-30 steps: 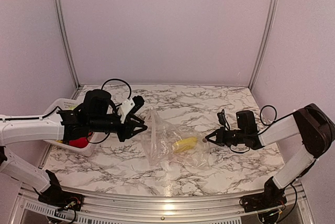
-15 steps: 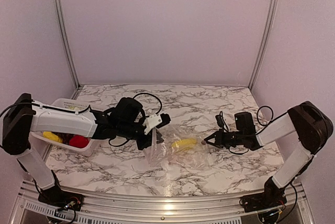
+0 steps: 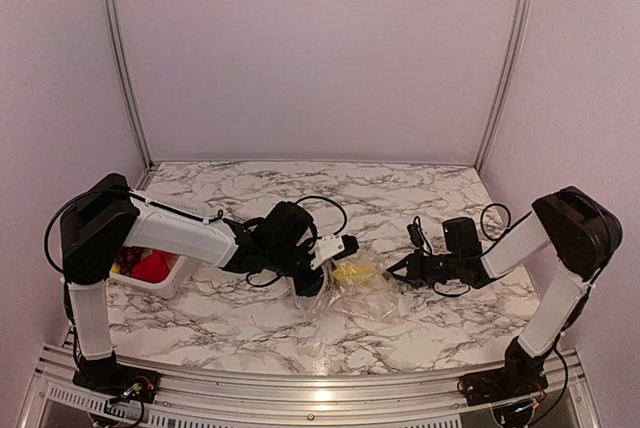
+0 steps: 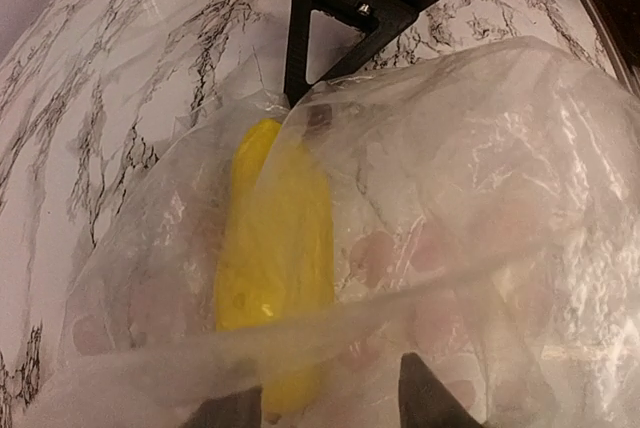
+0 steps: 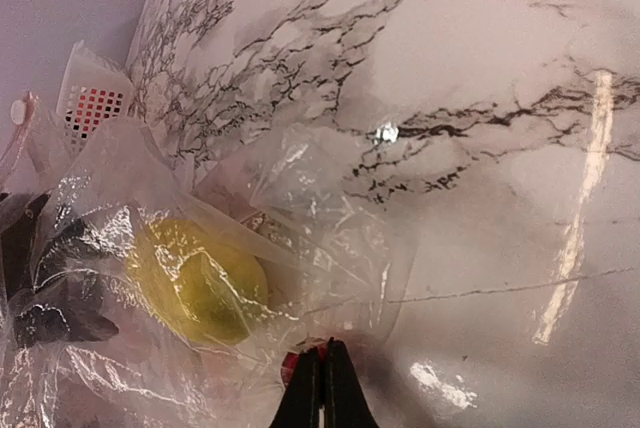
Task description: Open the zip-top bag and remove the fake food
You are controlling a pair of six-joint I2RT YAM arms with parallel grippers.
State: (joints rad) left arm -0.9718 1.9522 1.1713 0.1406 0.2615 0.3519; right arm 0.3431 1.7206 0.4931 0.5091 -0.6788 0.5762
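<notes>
while poking into the mouth of the bag [image 4: 480, 148], holds left gripper [image 4: 325, 403] apart, film draped over both tips. just ahead and between them, inside the bag, a yellow piece [image 4: 275, 248] lying lengthwise. opposite, pinches the bag's far edge with right gripper [image 5: 324, 383], tips pressed together on the plastic. yellow piece just ahead of those tips, to their left. back beside the left arm, a basket [image 3: 165, 283] with a red piece [image 3: 152, 268].

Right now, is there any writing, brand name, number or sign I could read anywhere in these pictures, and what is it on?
None can be read in any view.
The zip-top bag is clear and shows no print, the yellow piece inside it is plain, and the white basket carries no visible label.
</notes>
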